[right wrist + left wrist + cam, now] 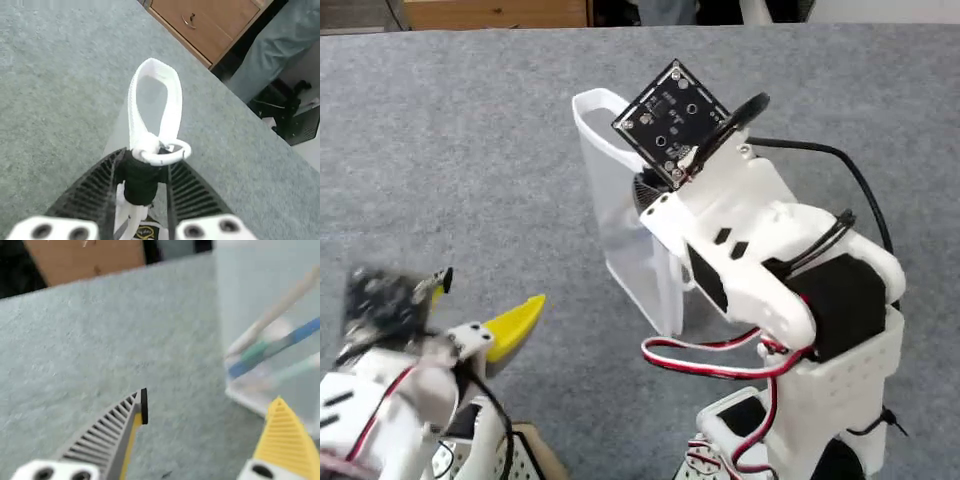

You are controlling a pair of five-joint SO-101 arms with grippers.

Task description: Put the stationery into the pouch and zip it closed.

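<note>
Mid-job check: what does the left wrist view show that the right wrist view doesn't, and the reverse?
Left wrist view: the left tool open above the table, and a blue pen and a white pen inside the clear pouch.
Right wrist view: the right tool shut on the pouch's black tab, with the white ring and white strap loop just beyond its tips.
Both: part of the pouch, the grey table and the wooden cabinet past its far edge.
</note>
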